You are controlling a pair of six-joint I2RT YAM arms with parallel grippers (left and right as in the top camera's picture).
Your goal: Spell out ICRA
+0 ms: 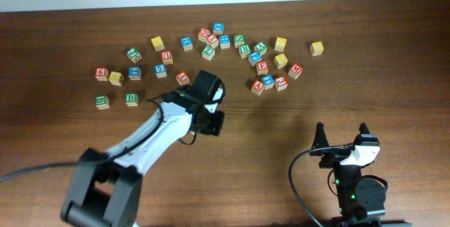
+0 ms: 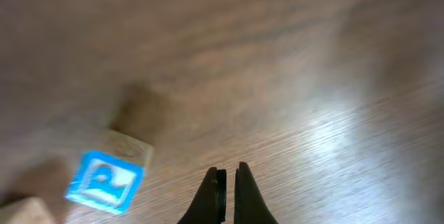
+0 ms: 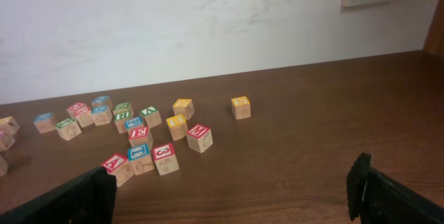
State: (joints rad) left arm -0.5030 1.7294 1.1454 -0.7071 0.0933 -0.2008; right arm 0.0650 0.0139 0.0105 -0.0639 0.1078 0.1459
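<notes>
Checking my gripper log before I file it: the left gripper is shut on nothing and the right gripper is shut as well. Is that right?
One slip: the right gripper is open, not shut; the right wrist view shows its fingers spread far apart. The left gripper is shut on nothing, as you said.

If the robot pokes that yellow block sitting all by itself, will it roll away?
Probably not: the yellow block is a flat-sided cube, so it should slide rather than roll. It looks wooden, so it is likely stiff and light.
</notes>
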